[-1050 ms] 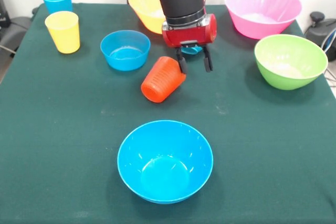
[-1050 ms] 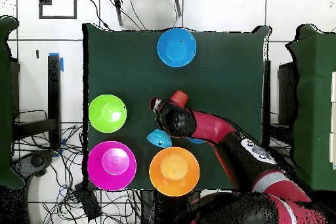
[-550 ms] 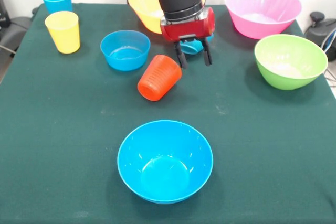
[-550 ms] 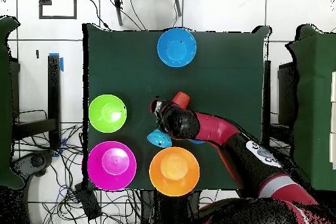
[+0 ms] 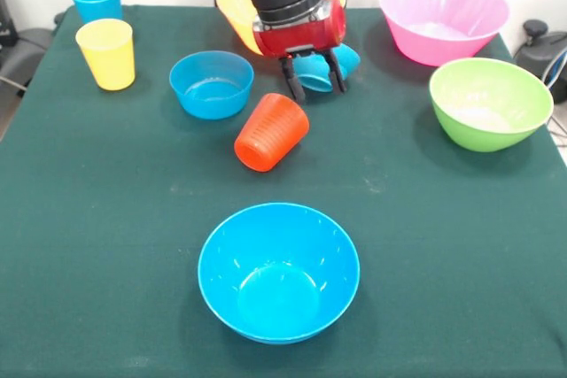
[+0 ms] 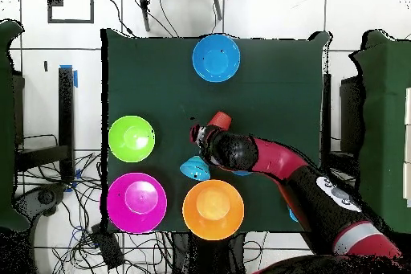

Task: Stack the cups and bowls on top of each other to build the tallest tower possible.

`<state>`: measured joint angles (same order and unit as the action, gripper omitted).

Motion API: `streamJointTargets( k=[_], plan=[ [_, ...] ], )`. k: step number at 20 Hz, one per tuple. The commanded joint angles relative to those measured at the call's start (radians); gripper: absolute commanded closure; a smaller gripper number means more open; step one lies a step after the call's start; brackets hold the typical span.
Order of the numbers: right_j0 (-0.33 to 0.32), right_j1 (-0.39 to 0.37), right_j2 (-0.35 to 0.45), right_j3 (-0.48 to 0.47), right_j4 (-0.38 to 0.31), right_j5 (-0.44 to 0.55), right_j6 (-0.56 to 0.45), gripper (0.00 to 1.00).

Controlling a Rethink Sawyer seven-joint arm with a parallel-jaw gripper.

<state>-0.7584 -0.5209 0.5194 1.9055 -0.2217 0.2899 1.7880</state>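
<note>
Orange-red ribbed cup (image 5: 271,133) on its side, mouth tilted frontward

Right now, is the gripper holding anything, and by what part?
Nothing. The gripper is open and empty, above and behind the orange cup lying on its side.

Green table cloth (image 5: 461,245); cables (image 6: 84,222), perhaps, on tiled floor (image 6: 265,14).

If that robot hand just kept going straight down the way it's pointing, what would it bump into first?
Probably the small blue cup lying tipped right behind the open hand. Depth is hard to judge, though; it might miss the cup and meet the green table between that cup and the orange cup.
</note>
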Motion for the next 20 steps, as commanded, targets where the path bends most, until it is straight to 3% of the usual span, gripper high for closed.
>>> streamJointTargets(
  k=[1,6,10,20],
  plan=[
    [-0.022,-0.03,0.073,0.031,-0.08,0.148,-0.114,0.0],
    [-0.021,-0.092,0.068,0.07,-0.081,0.169,-0.073,0.0],
    [-0.023,-0.09,0.072,0.076,-0.088,0.162,-0.065,0.0],
    [0.03,-0.137,0.022,0.039,-0.087,0.256,-0.05,0.0]
  ],
)
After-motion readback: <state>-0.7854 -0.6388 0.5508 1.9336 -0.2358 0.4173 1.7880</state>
